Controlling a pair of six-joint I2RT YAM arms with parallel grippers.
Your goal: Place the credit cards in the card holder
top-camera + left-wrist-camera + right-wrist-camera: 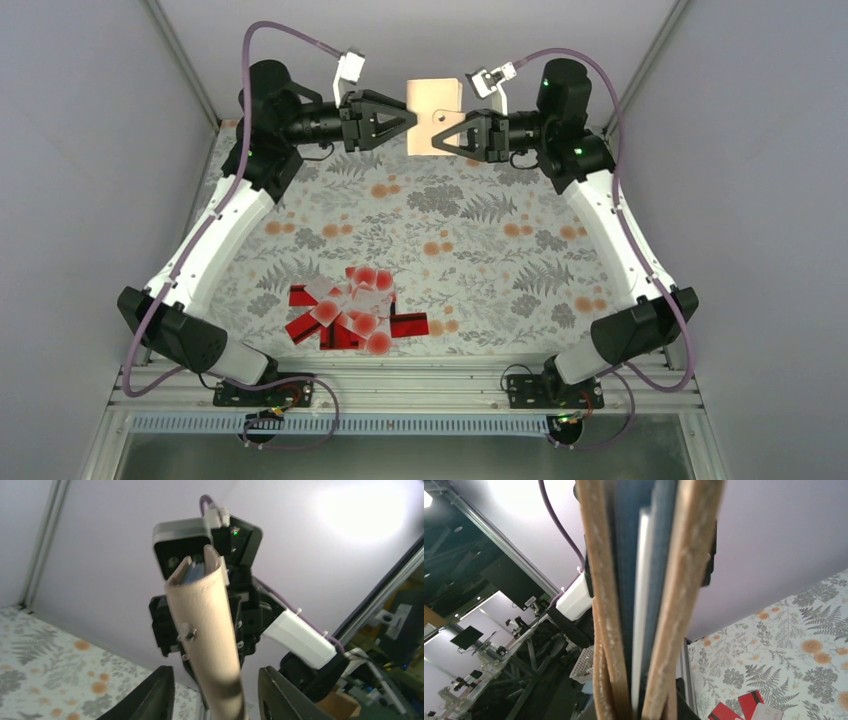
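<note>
The tan card holder [432, 100] hangs in the air at the far side of the table, between both grippers. My right gripper [447, 133] is shut on its lower edge. In the right wrist view the holder [681, 580] stands edge-on, its blue-grey inner faces slightly parted round a white card edge [641, 605]. My left gripper [408, 120] is open, its fingers either side of the holder [205, 615] without touching it. The credit cards [350, 312], red ones and white ones with red dots, lie in a loose pile near the front of the table.
The floral table mat [480, 230] covers the table. Metal frame posts [185, 60] and plain walls stand at the back and sides. Two red cards [736, 709] show at the lower edge of the right wrist view.
</note>
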